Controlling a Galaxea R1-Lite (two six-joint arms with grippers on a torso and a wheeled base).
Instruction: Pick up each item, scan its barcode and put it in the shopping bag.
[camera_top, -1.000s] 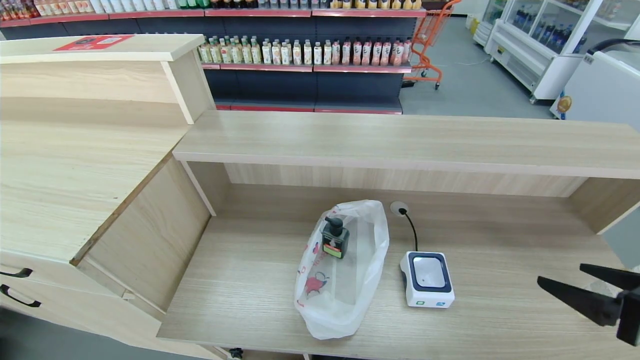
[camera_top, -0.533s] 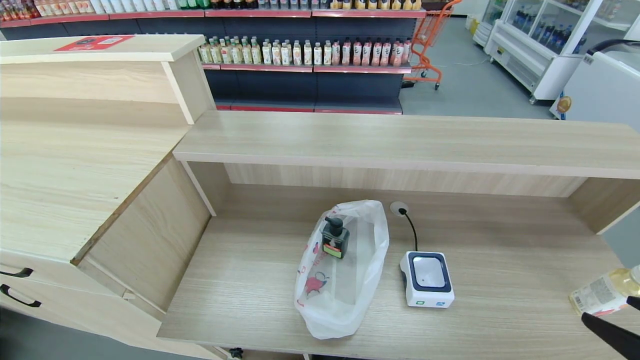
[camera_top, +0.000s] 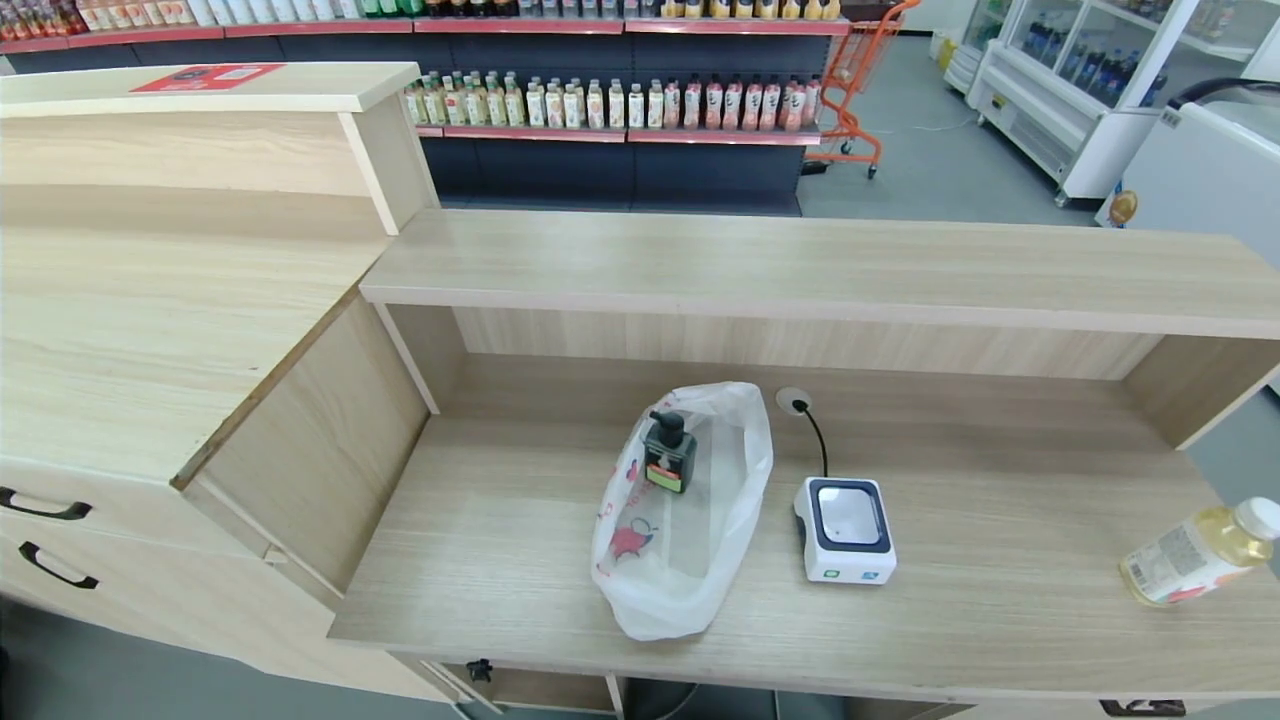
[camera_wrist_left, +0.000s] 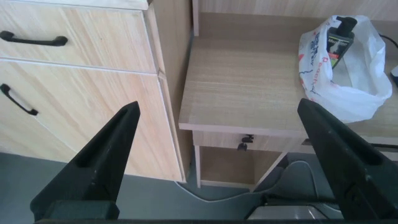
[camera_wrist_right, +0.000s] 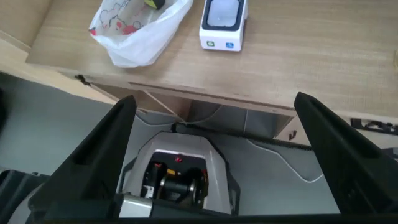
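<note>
Notably bottle (camera_top: 1198, 553) at counter (camera_top: 1000, 610) right edge (scanner (camera_top: 846, 528) well apart)

Nothing here can be read from where I stand. The yellow bottle (camera_top: 1215, 535) at the right end of the tabletop (camera_top: 500, 560) carries a white label (camera_top: 1168, 556) with print too fine to read. So are the pump bottle (camera_top: 669, 455) label, the shopping bag (camera_top: 690, 570) red print and the red sign (camera_top: 207, 76) on the raised counter (camera_top: 300, 98).
</note>
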